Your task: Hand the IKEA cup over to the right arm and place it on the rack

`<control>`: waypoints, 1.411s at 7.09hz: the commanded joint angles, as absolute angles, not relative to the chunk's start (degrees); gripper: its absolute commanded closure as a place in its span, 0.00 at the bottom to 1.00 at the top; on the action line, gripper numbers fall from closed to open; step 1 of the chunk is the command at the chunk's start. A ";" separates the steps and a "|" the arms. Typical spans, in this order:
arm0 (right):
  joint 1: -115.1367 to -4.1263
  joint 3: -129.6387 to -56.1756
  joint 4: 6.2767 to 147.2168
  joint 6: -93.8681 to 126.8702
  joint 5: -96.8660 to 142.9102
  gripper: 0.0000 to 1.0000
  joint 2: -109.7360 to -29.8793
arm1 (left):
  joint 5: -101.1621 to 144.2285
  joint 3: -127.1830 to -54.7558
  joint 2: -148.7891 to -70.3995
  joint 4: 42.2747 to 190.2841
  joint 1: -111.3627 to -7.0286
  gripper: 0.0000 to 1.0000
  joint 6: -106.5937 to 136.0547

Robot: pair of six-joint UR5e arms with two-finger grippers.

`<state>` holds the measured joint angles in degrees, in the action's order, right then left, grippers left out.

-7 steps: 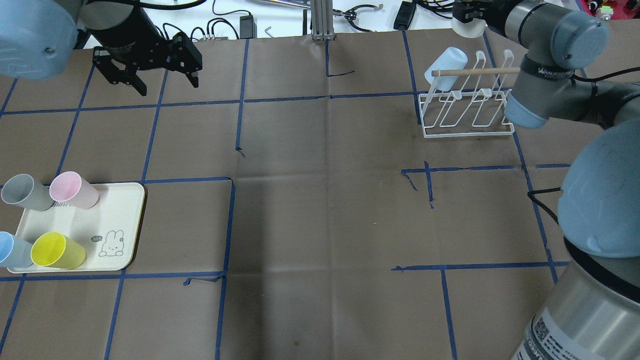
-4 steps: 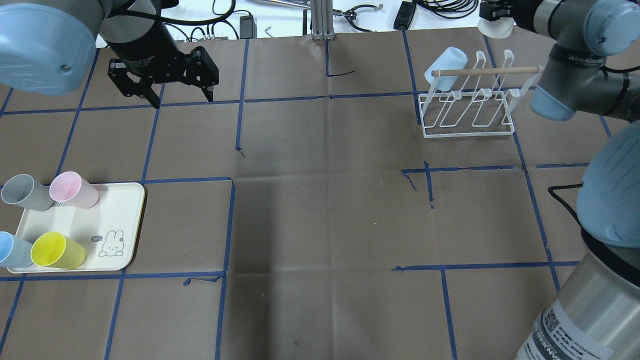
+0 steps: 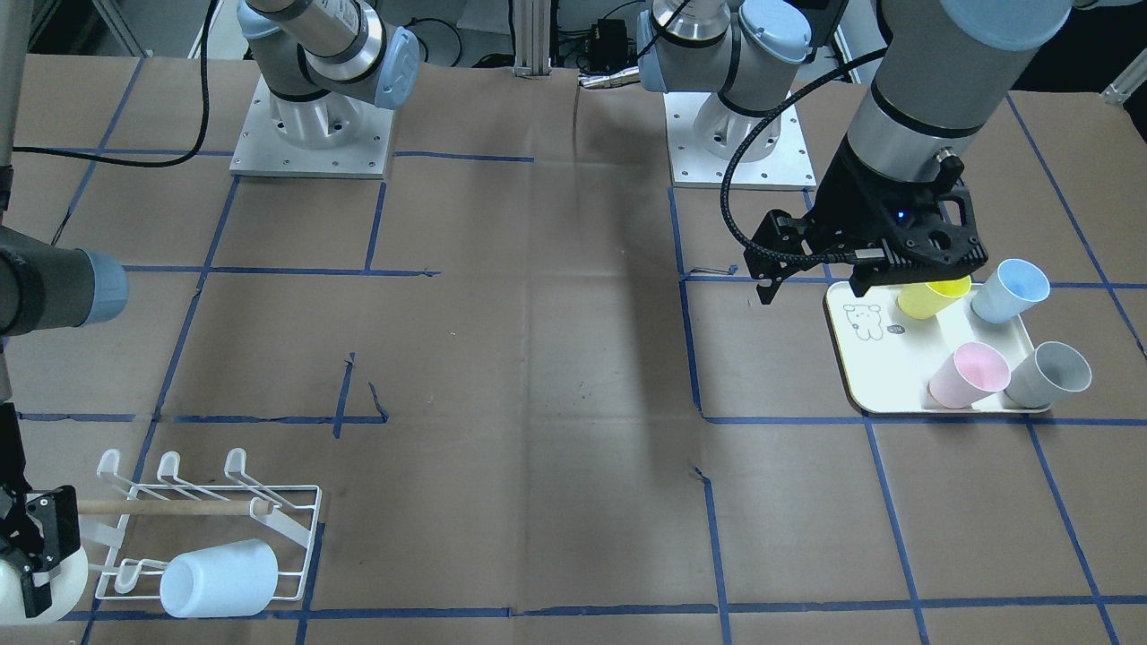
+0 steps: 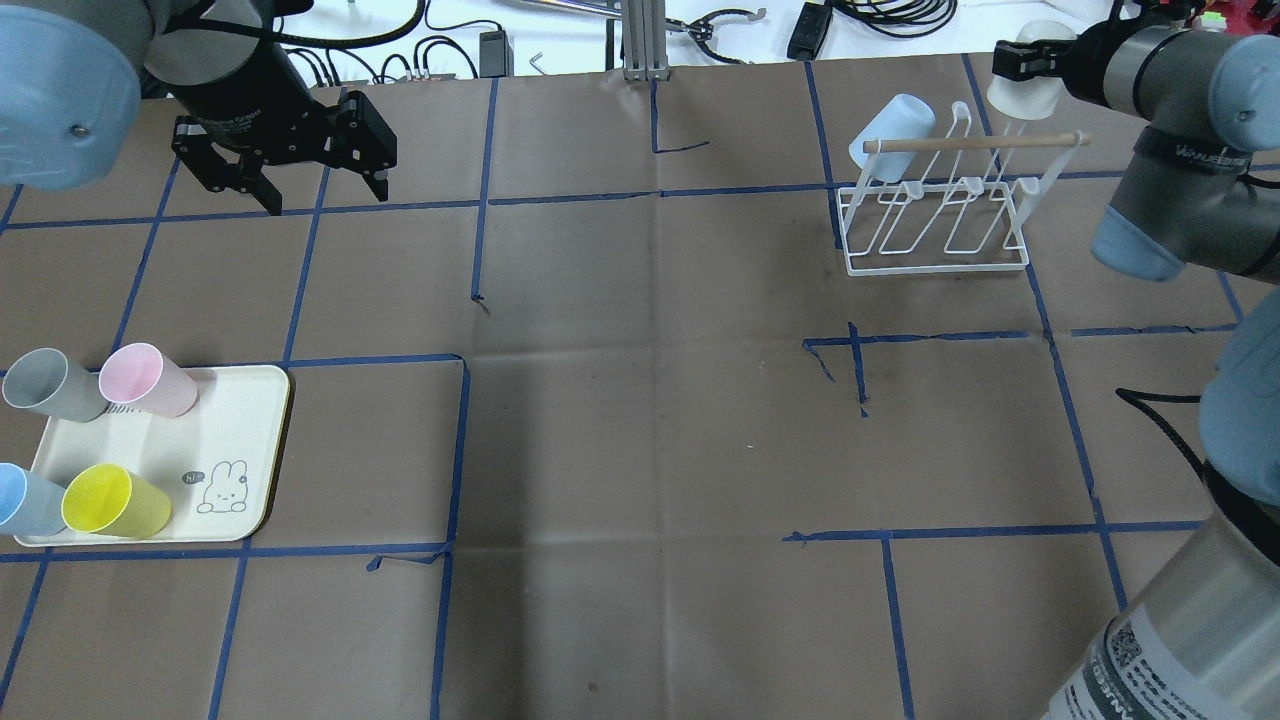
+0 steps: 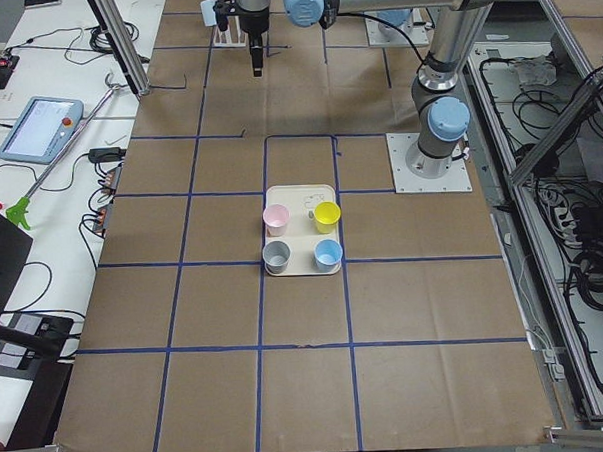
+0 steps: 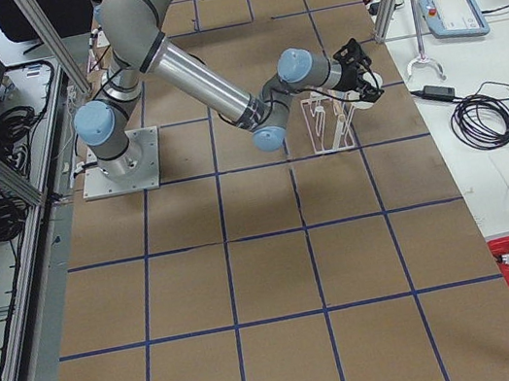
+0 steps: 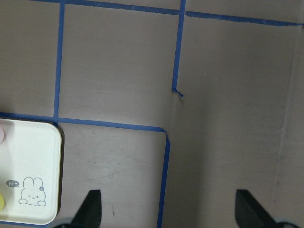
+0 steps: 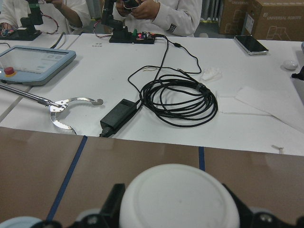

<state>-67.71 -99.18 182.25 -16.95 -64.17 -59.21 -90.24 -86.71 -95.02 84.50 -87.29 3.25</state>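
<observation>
Overhead exterior: tray (image 4: 250,440) holds four cups (image 4: 115,500), rack (image 4: 975,143) one pale blue cup (image 4: 893,135)

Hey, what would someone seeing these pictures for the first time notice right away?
The cream tray on the robot's left side stands out, carrying a grey cup, pink cup, blue cup and yellow cup. Far right, the white rack has a pale blue cup on an end peg, and the right gripper holds a white cup beside it.
</observation>
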 commanded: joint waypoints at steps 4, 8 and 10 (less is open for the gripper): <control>-67.59 -100.99 182.38 -16.61 -64.34 0.00 -59.24 | -89.83 -86.75 -95.10 84.55 -87.36 0.00 -2.01; -68.03 -100.72 180.11 -16.17 -64.16 0.00 -63.34 | -89.65 -86.66 -95.10 84.46 -87.36 0.00 -5.17; -69.68 -98.28 154.80 -16.17 -67.47 0.00 -72.63 | -89.65 -86.66 -95.01 84.46 -87.36 0.00 -5.19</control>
